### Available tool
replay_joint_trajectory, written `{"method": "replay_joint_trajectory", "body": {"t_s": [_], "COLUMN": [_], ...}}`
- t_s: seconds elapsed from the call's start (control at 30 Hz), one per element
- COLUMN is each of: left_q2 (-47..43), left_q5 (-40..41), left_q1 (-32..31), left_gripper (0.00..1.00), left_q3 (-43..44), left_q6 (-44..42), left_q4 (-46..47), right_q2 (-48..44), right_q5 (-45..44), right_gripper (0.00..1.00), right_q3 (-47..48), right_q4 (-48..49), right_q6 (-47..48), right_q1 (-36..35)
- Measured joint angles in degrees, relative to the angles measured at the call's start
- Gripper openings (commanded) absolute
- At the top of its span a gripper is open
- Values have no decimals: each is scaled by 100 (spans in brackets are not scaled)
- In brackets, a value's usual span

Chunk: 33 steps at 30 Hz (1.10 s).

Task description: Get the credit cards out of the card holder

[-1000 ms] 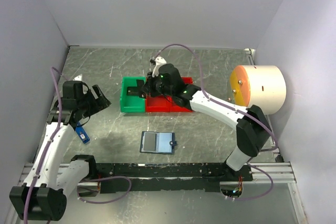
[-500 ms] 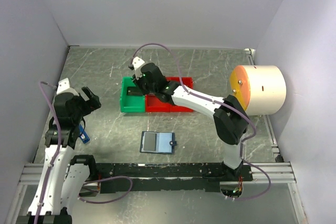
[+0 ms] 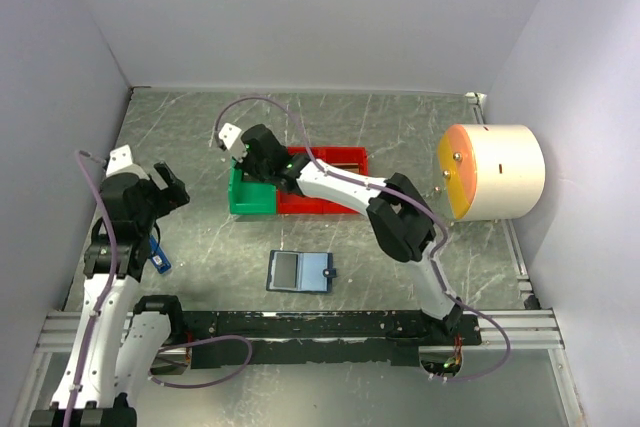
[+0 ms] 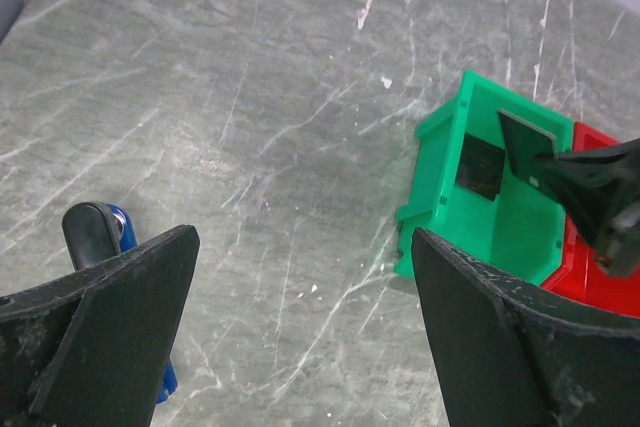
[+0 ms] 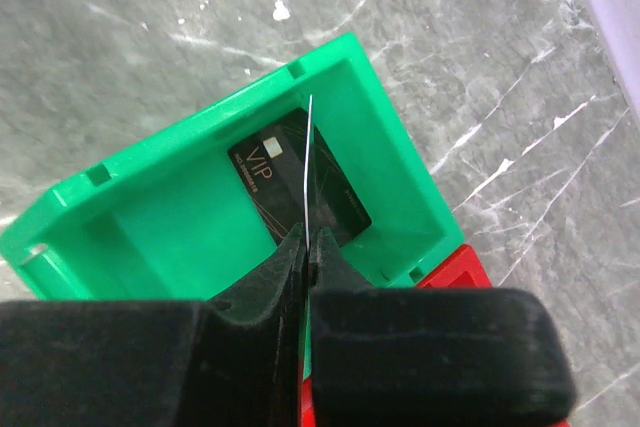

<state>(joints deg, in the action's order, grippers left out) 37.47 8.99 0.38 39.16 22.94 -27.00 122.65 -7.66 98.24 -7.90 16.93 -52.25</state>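
The card holder (image 3: 302,271) lies open on the table in front of the arms, snap tab on its right edge. My right gripper (image 5: 308,237) is shut on a thin credit card (image 5: 309,162), seen edge-on, and holds it upright above the green bin (image 5: 150,207). A dark credit card marked VIP (image 5: 270,177) lies flat on that bin's floor. In the top view the right gripper (image 3: 250,153) hangs over the green bin's (image 3: 240,203) far end. My left gripper (image 4: 305,317) is open and empty above bare table left of the bin, as the top view (image 3: 165,189) also shows.
A red bin (image 3: 330,205) adjoins the green bin on its right. A small bright-blue object with a black end lies under the left arm. A large cream cylinder with an orange face (image 3: 492,171) stands at the right. Walls close in left, right and back.
My right gripper has come down lower over the green bin, keeping the card. The left gripper has drawn back to the left and turned.
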Motion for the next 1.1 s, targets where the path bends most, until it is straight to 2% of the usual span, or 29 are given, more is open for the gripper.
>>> {"method": "replay_joint_trajectory", "body": {"t_s": [0.23, 0.37, 0.77, 0.83, 1.1], "left_q2": [-404, -341, -184, -157, -76], "left_q5": [129, 136, 122, 105, 79], "left_q1": [0, 0, 0, 0, 0], "left_gripper": [100, 100, 100, 100, 99], "left_q3": [-2, -2, 0, -2, -2], "left_q6": [-11, -26, -57, -68, -109], "left_q4": [37, 39, 42, 44, 44], "right_q2": [420, 734, 1239, 1329, 1600], "right_q5": [-240, -404, -807, -876, -975], "right_gripper": [0, 0, 7, 10, 35], "right_q3": [264, 577, 658, 763, 1161], "right_q4": [-170, -199, -168, -190, -439], "right_q6": [824, 1252, 1987, 2028, 1982], "right_q1": [-74, -103, -186, -201, -210]}}
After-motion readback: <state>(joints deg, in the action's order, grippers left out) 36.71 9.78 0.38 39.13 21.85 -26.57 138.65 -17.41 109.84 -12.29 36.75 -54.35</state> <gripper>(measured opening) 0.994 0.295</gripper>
